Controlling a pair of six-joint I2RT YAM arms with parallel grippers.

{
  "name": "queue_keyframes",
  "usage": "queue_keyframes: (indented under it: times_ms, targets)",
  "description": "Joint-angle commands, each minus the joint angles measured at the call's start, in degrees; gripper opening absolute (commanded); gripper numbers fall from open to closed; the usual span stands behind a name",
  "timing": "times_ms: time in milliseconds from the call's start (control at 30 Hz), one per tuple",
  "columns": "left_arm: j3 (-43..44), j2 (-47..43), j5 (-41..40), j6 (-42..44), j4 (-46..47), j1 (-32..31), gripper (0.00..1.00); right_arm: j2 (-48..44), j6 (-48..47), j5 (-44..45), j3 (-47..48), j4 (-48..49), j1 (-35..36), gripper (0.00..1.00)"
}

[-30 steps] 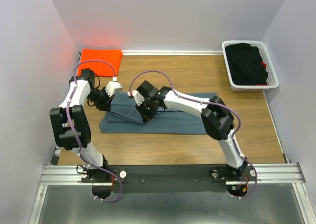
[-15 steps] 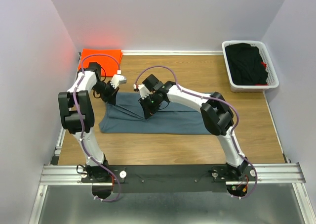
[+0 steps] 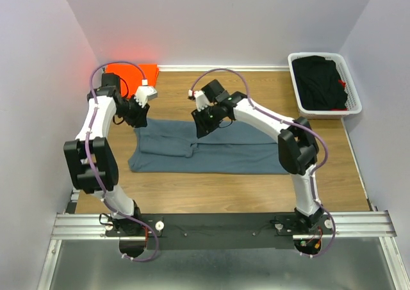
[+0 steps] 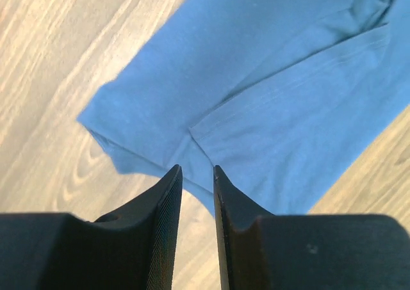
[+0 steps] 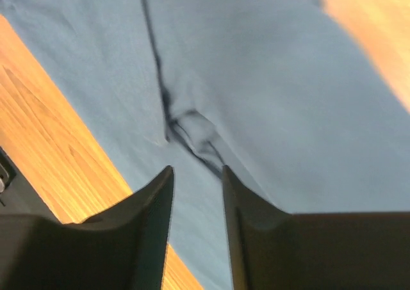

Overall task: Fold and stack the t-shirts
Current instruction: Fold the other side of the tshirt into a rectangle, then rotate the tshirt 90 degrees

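— What does your left wrist camera catch that the overhead one misses?

— A stitched hem where one layer of the blue-grey t-shirt (image 4: 256, 79) lies folded over another, and a corner of the cloth flat on the table (image 4: 45, 59). It also shows my left gripper (image 4: 197, 171) with its fingers a narrow slit apart and nothing between them.

— And from above?

— My left gripper (image 3: 146, 93) hangs over the table just past the blue-grey t-shirt's (image 3: 218, 152) far left corner. That arm is stretched far forward, the elbow folded back near its base. The orange t-shirt (image 3: 134, 69) lies folded beyond the blue-grey one, in the far left corner against the wall, partly hidden by my left wrist and its cable.

— Your right side?

— The right arm arches over the blue-grey t-shirt's right half and hides part of it. My right gripper (image 3: 197, 98) hovers above the shirt's far edge, near the middle. Its wrist view shows a dark puckered crease in the blue-grey t-shirt (image 5: 269, 79) that I can also make out from overhead. My right gripper (image 5: 197, 171) is parted there too, pinching nothing.

— Anything else?

— Well to the right of the blue-grey t-shirt, a white basket (image 3: 330, 114) holds dark clothes (image 3: 320, 82).
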Motion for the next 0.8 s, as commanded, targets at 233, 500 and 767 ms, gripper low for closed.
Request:
queue_keyframes:
  times_ms: [233, 500, 767]
  targets:
    - [-14.91, -2.09, -3.36, -10.76, 10.24, -2.98, 0.27, -4.24, -8.62, 13.05, -7.73, -3.55, -8.92, 0.38]
    - [-15.62, 3.53, -12.93, -17.17, 16.56, -9.31, 0.18, -4.16, -11.71, 17.53, -15.11, -3.82, -14.55, 0.37]
    - [-8.07, 14.6, -17.42, -20.43, 18.33, -12.03, 0.15, -6.87, -13.99, 17.98, -22.93, -3.91, -16.93, 0.37]
